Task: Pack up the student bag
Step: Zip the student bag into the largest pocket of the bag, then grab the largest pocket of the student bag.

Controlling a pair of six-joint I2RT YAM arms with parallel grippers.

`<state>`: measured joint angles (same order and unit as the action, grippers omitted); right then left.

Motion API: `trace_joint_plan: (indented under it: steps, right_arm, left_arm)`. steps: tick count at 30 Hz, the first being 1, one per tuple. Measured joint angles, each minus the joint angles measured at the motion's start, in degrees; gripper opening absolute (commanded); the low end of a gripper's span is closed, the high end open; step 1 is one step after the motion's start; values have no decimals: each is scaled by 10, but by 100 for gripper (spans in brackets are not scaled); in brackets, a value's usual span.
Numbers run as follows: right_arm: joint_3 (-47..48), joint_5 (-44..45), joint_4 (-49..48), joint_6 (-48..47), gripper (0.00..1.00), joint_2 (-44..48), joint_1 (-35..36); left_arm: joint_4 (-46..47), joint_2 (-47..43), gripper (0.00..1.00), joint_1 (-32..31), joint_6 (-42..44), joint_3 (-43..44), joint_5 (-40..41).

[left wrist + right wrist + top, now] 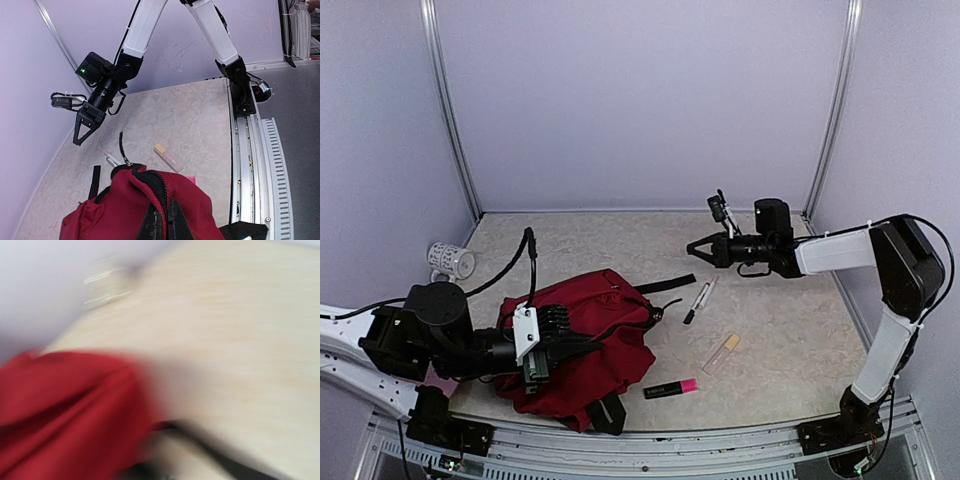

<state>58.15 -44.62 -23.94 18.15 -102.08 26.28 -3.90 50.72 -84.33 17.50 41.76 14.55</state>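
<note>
The table [790, 340] is covered by a pale marbled top and is walled in by lilac panels. The bag [590, 365] is seen slumped at the near left of the table, just in front of the left arm's base, its black zip edge raised toward the left wrist camera. The left gripper [565, 338] is laid over the bag's top with its jaws drawn narrow, and the red fabric at the zip edge appears to be pinched by them. The right gripper [692, 248] is held in the air over the far right of the table, well apart from the bag, with its fingers pressed together to a point and nothing between them. A white patterned mug [451, 261] is found on its side by the far left wall. A black marker [696, 302], a clear stick [722, 353] and a pink highlighter [670, 388] are spread to the right of the bag. The right wrist view is too blurred for anything beyond red fabric and table top to be made out.
</note>
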Motion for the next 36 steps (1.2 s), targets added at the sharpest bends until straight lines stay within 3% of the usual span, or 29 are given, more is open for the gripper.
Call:
trace_joint_plan:
  steps: [3, 8, 9, 14, 16, 17, 18, 23, 30, 32, 34, 36]
  right_arm:
    - [-12, 42, 4, 1, 0, 8, -43]
    - [-39, 34, 24, -21, 0, 71, -6]
    - [-47, 23, 27, -25, 4, 89, 2]
    - [-100, -74, 49, -41, 52, 174, 23]
    - [-110, -108, 77, -60, 88, 193, 31]
    - [-112, -117, 88, -65, 97, 195, 36]
    - [-113, -132, 105, -79, 99, 195, 45]
    - [-124, -173, 169, -138, 95, 172, 91]
    - [-125, -172, 211, -214, 79, 152, 148]
    - [-122, -168, 216, -223, 72, 134, 152]
    - [-121, -160, 218, -229, 59, 115, 152]
    - [-120, -158, 221, -230, 53, 101, 152]
  left_arm:
    - [-10, -10, 0, -4, 1, 0, -1]
    - [-40, -2, 0, -5, -23, 0, 16]
    - [-46, 3, 0, -5, -31, 0, 19]
    - [-53, 10, 0, -6, -61, -8, 22]
    - [-53, 5, 0, -6, -71, -14, 18]
    - [-53, 2, 0, -6, -76, -19, 12]
    - [-54, -2, 0, -6, -82, -22, 6]
    - [-64, -7, 0, -6, -112, -28, -19]
    - [-69, -7, 0, -7, -129, -33, -23]
    - [-69, -7, 0, -7, -131, -33, -23]
    - [-69, -7, 0, -7, -132, -33, -23]
    - [-69, -7, 0, -7, -132, -33, -23]
